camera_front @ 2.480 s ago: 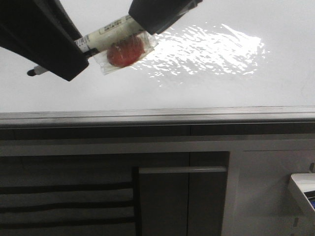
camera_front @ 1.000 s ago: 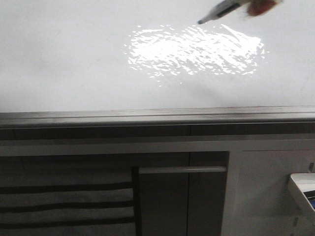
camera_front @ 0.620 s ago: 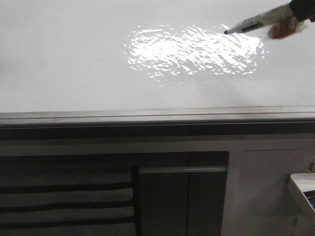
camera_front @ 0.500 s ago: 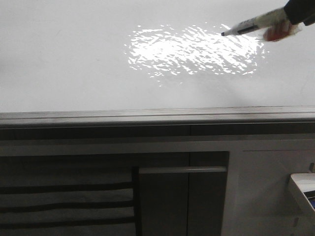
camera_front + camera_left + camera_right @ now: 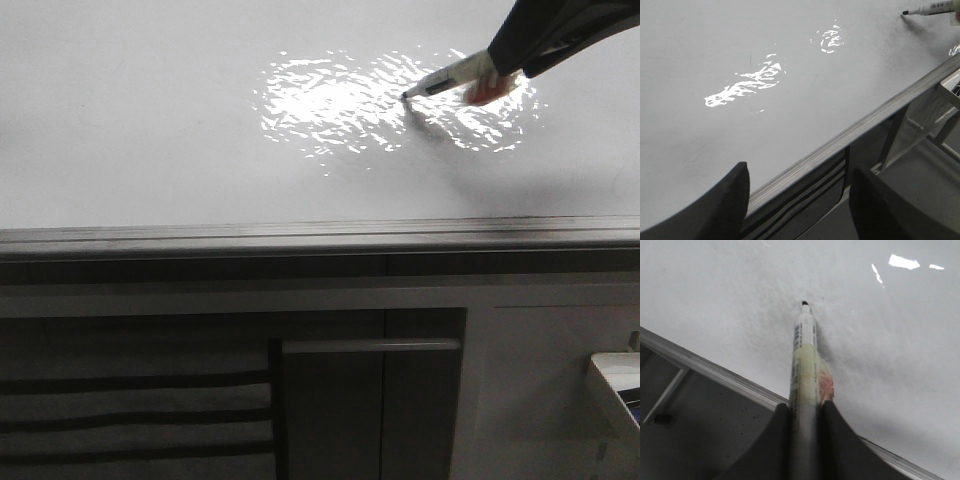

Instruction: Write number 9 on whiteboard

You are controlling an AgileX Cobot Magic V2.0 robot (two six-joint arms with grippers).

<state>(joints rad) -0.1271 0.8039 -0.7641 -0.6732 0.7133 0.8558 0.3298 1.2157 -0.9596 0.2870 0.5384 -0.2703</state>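
The whiteboard [image 5: 150, 130] is a large glossy white board with a grey metal rim [image 5: 300, 235]. No drawn number 9 shows on it. My right gripper [image 5: 505, 62] is shut on a marker [image 5: 450, 78] with a pale barrel, a black tip and a reddish wrap. The tip sits at the board surface beside the bright glare patch. In the right wrist view the marker [image 5: 804, 360] sticks out between the fingers [image 5: 777, 440], tip on the board [image 5: 900, 340]. My left gripper [image 5: 800, 200] is open and empty over the board's rim [image 5: 865, 127]; the marker [image 5: 932, 8] shows far off.
A dark grey cabinet front [image 5: 200, 400] with a handle [image 5: 370, 345] lies below the rim. A white object [image 5: 615, 385] pokes in at the lower right. A metal frame [image 5: 935, 115] stands beside the board in the left wrist view.
My right gripper has come down and to the left with the marker, and the tip has dropped to the board beside the glare. The left gripper, in front view earlier, has left it.
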